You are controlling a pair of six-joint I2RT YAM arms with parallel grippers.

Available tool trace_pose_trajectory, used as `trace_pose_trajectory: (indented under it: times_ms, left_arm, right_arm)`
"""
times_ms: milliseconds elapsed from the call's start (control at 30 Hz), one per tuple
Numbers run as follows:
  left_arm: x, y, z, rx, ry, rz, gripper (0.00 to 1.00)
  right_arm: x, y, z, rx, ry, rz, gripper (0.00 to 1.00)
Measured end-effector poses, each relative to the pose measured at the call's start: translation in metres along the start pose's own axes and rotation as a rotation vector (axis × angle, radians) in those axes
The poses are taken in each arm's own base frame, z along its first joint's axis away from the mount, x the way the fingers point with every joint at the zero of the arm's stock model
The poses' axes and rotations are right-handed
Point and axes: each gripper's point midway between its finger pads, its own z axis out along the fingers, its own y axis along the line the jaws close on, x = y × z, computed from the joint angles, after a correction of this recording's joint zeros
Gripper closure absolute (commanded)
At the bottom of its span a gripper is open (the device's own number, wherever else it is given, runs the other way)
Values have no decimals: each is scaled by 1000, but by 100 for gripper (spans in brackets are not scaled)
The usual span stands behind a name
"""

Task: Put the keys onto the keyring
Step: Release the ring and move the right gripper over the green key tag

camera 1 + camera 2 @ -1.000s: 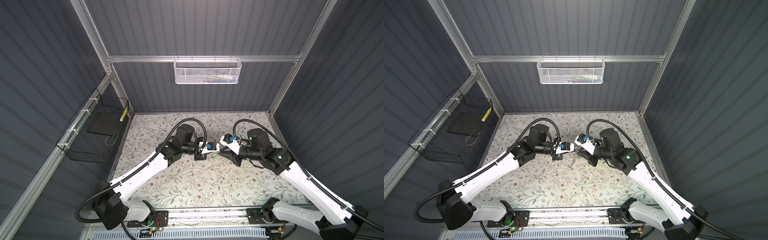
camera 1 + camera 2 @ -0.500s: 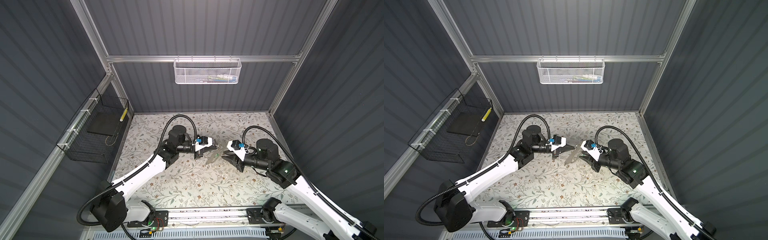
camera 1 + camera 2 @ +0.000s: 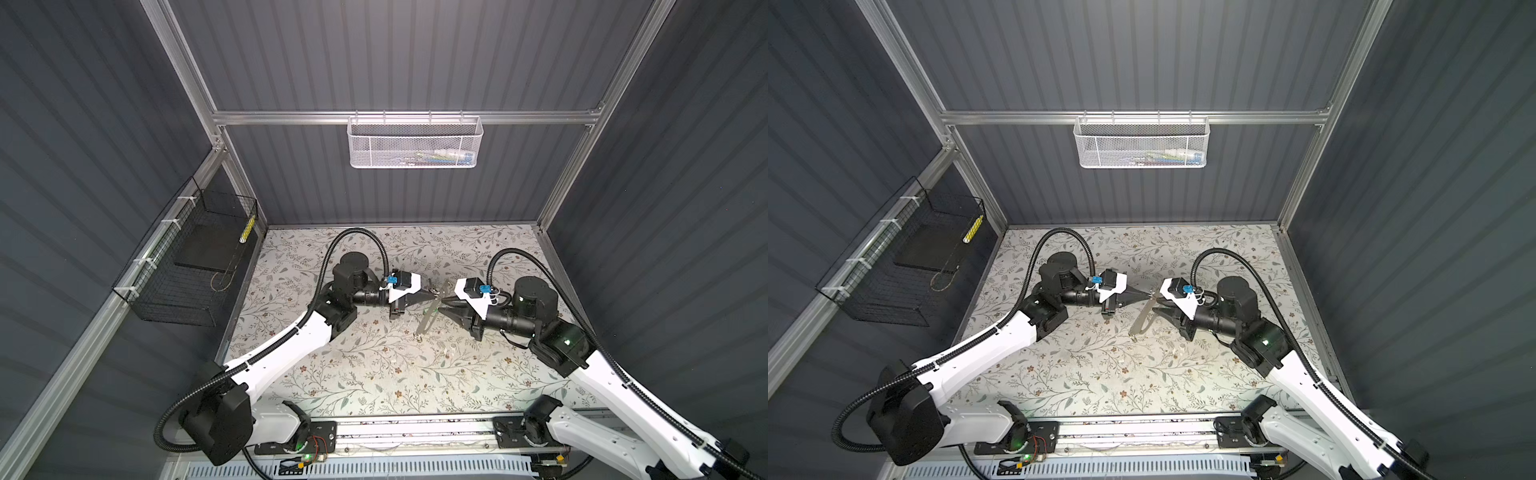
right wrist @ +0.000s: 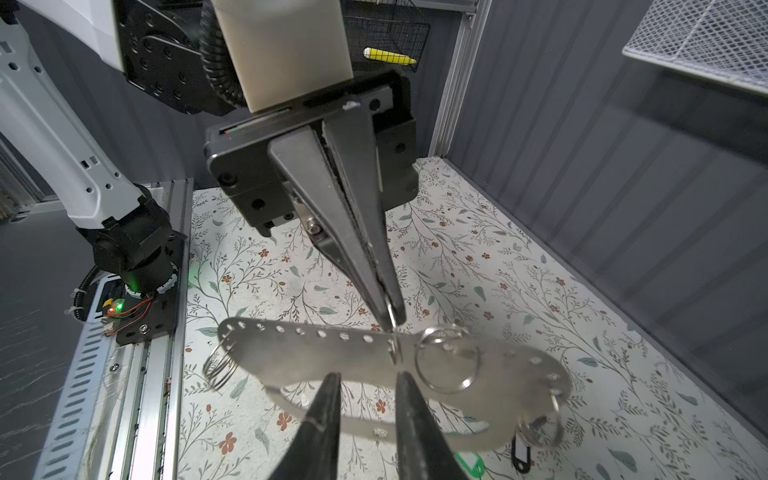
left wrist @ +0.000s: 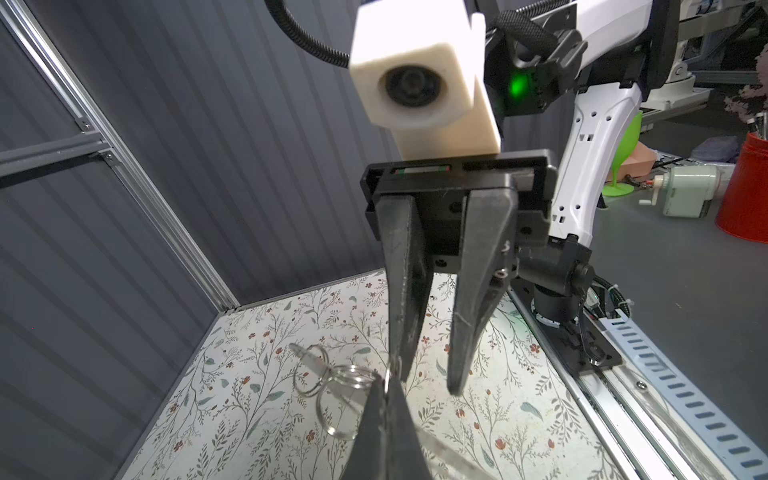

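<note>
My left gripper [image 3: 434,294] [image 5: 384,380] is shut on a small ring [image 4: 393,347] that hangs in a long perforated metal strip [image 4: 299,351] [image 3: 432,309]. The strip is held above the table and carries more rings [image 4: 449,363], one of them at its end [image 4: 218,370]. My right gripper [image 4: 368,384] [image 3: 443,305] stands open just short of the strip, with nothing between its fingers [image 5: 455,374]. The keyring's green tag [image 4: 469,463] lies on the table under the strip; its ring is hidden. The keys are out of view.
A black tag [image 4: 521,455] lies beside the green one. A white mesh basket [image 3: 415,143] hangs on the back wall and a black wire basket [image 3: 187,266] on the left wall. The floral table [image 3: 374,374] ends at a metal rail [image 3: 415,430] in front.
The right arm has shifted only slightly, its gripper staying close to the strip. The left gripper has kept its hold and shifted slightly.
</note>
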Motion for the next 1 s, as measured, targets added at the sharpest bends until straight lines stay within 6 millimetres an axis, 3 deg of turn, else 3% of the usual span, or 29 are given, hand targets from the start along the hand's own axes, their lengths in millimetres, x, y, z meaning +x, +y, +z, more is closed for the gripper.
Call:
trace_pose_trajectory:
  times_ms: [267,533,733,1000]
  left_arm:
    - [0,-1,0,1,-8,-9,100]
    - [11,1,-1,-30,18,-44,100]
    - [22,7,-7,-82,48,-63,100]
    - [47,14,-35,-198,107,-96,100]
  right_arm:
    - [0,-4,1,21,-4,-3,74]
    - [33,-15,-13,168,50,88,67]
    - [84,-27,-17,298,135,237,61]
    - [182,-46,11,420,462,512,63]
